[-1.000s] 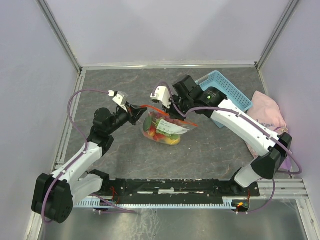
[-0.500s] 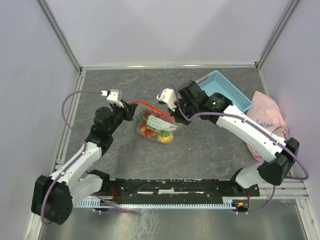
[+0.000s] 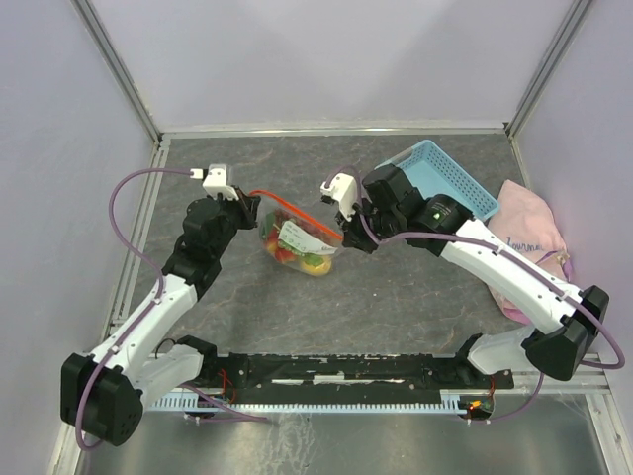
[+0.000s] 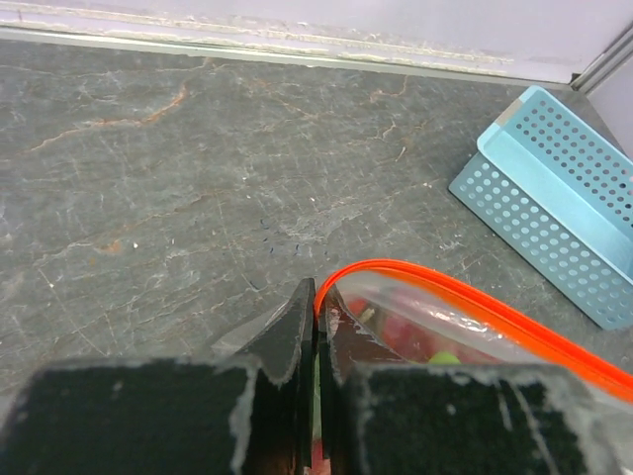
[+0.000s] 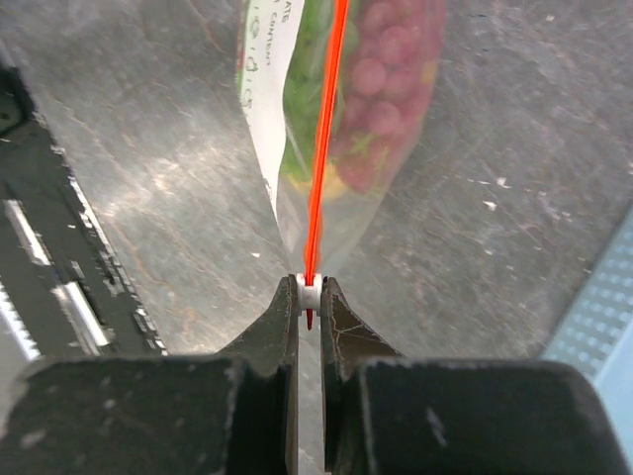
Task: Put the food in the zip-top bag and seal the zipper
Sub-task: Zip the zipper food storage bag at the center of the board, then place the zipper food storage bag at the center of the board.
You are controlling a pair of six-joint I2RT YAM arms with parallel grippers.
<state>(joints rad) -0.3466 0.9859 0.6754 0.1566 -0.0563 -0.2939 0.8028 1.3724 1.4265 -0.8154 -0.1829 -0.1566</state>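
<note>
1. Here, the left jaws pinch the zipper's point(image 5: 324, 148) end farthest from the blue basket point(image 3: 450, 178).
2. The zip-top bag point(image 3: 292, 236), holding the food point(image 3: 302, 259), stretches between both jaws, left of the basket.
3. The right jaws clamp the white slider point(image 5: 310, 294) at the zipper's basket-side end.

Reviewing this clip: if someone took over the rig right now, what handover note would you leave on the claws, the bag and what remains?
Left claw: shut on the corner of the zip-top bag, at one end of the zipper.
Right claw: shut on the white slider at the opposite end.
The bag is held stretched between them, with the food inside.
Done: food is bagged.
Left: the views do not show whether the zipper is closed along its full length. Check it, probably run the slider if any gap remains, then let go.
</note>
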